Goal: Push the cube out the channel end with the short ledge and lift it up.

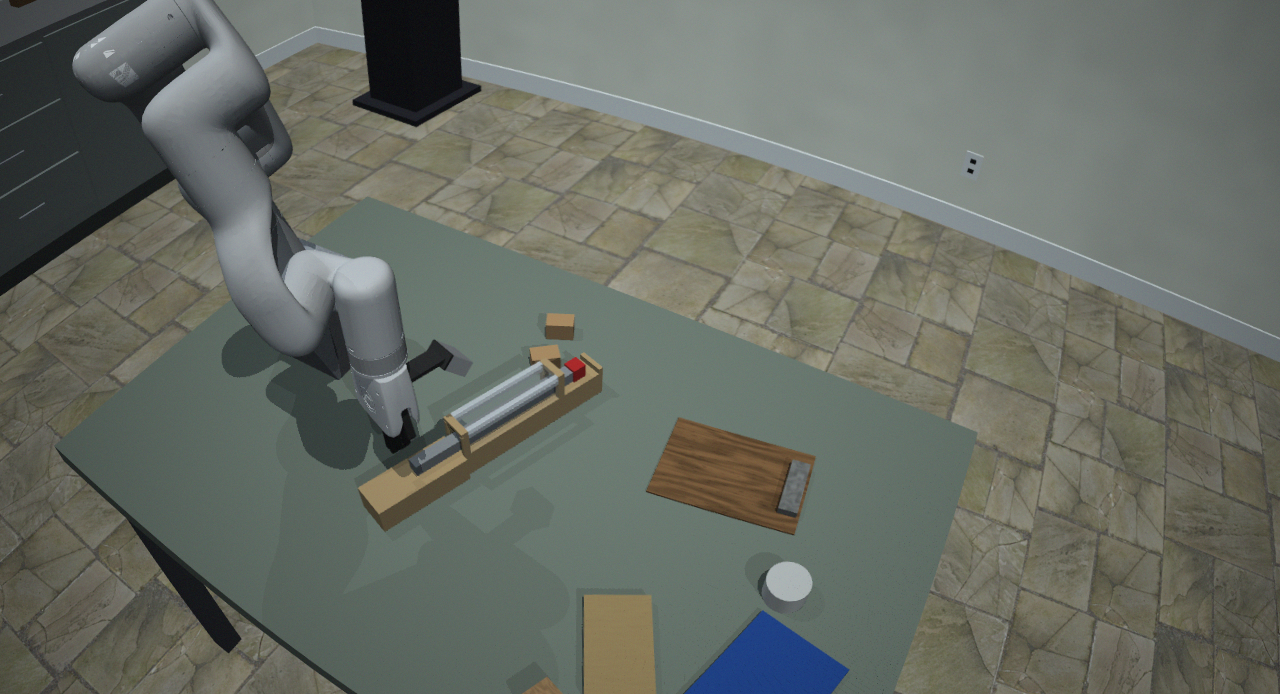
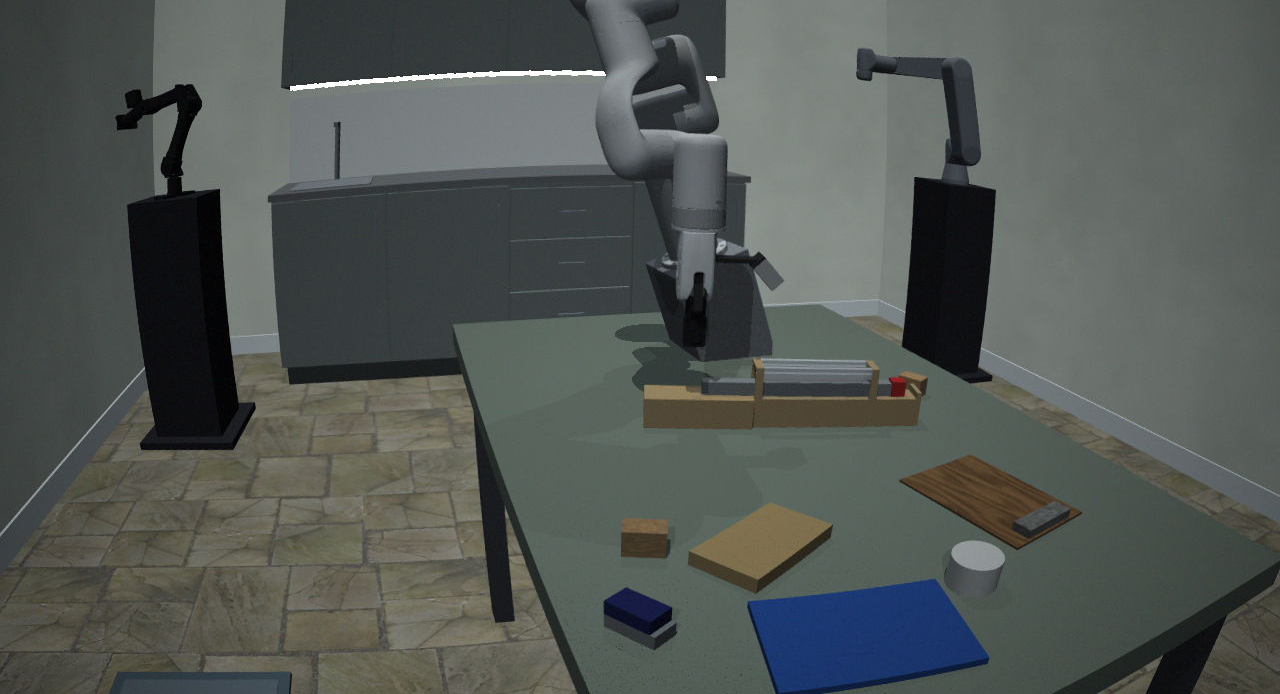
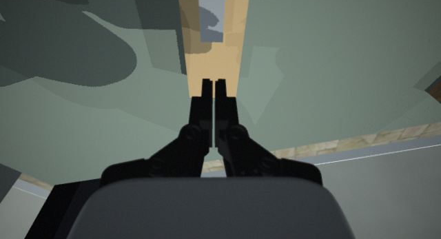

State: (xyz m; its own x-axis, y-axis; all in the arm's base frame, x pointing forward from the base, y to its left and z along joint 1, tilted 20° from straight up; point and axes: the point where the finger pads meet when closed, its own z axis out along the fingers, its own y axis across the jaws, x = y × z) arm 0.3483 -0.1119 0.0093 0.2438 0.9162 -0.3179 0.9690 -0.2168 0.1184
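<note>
A long wooden channel (image 1: 487, 421) lies on the green table, partly roofed by grey rails (image 1: 505, 394). A small red cube (image 1: 574, 367) sits at its far end, on the short ledge just inside the raised lip (image 1: 591, 364); it also shows in the exterior view (image 2: 896, 385). A grey rod (image 1: 429, 457) lies in the channel, its near end sticking out of the roofed part. My gripper (image 1: 398, 439) is shut and empty. It hangs above the channel's near end, beside the rod's end, clear of the wood (image 3: 213, 81).
Two small tan blocks (image 1: 560, 325) (image 1: 544, 353) lie by the cube end. To the right lie a dark wooden board (image 1: 729, 473) with a grey bar, a white cylinder (image 1: 787, 584), a blue mat (image 1: 769, 663) and a tan board (image 1: 619, 641).
</note>
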